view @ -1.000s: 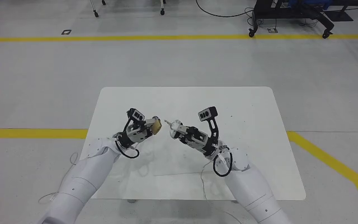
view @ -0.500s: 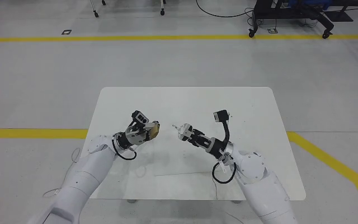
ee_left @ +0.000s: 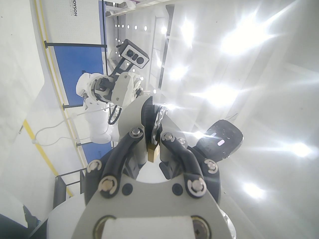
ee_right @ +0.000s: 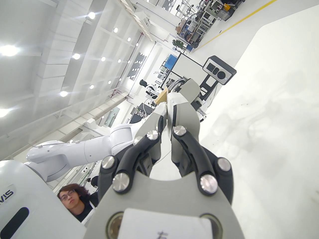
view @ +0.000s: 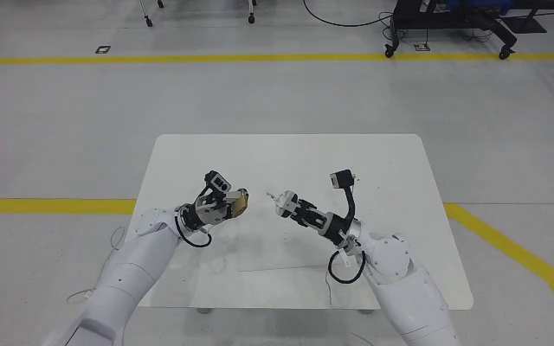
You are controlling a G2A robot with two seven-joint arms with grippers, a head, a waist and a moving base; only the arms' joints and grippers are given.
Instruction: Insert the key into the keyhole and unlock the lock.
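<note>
Left gripper (view: pixel 232 201) is clamped on the small brass padlock (view: pixel 241 201) above mid-table, facing the right gripper (view: pixel 281 202), which pinches the thin silver key (view: pixel 271 195) just apart from it, presumably lining up the keyhole.

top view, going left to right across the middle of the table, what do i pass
lock held in the left gripper → bare strip of table → key sticking out of the right gripper → right arm's wrist camera
</note>
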